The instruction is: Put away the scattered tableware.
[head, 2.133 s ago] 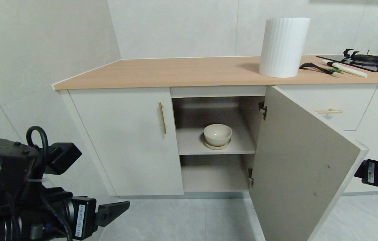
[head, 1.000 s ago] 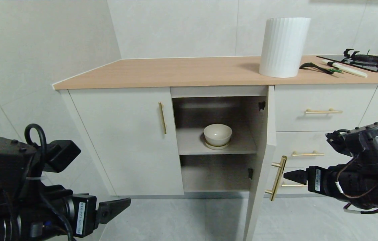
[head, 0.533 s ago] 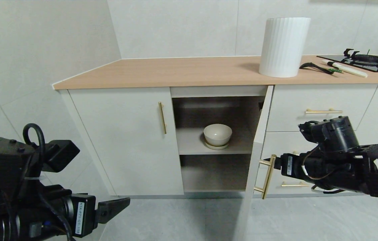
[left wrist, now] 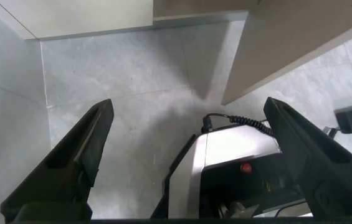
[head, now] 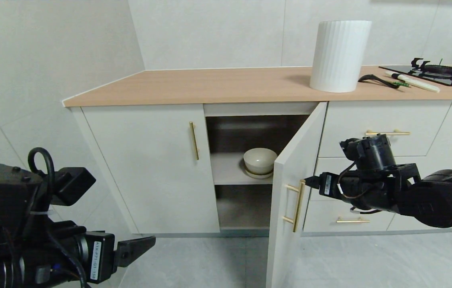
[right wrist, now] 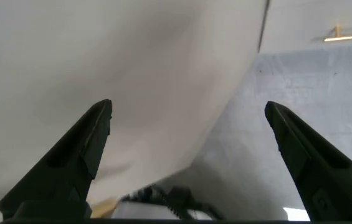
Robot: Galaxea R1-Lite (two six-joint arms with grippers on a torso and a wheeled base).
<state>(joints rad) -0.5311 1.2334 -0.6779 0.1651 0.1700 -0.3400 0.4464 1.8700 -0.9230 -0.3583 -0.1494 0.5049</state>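
A cream bowl (head: 259, 160) sits on a small plate (head: 256, 175) on the upper shelf inside the cabinet. The cabinet's right door (head: 288, 232) stands about half shut, hiding part of the opening. My right gripper (head: 309, 182) is open, and its tip meets the door's outer face just right of the gold handle (head: 296, 206). In the right wrist view the pale door (right wrist: 132, 81) spans the space in front of the spread right gripper (right wrist: 188, 112). My left gripper (head: 142, 244) hangs low at the left, open and holding nothing, over the floor (left wrist: 132, 68).
On the wooden countertop (head: 210, 86) stand a tall white ribbed container (head: 339, 56) and some utensils (head: 410, 82) beside a gas hob (head: 440, 70). Drawers with gold handles (head: 386, 133) are right of the open cabinet. The left door (head: 150, 168) is closed.
The cabinet door has swung from wide open to about half shut. My right arm came in from the right edge and moved left with the door. The left arm stayed put.
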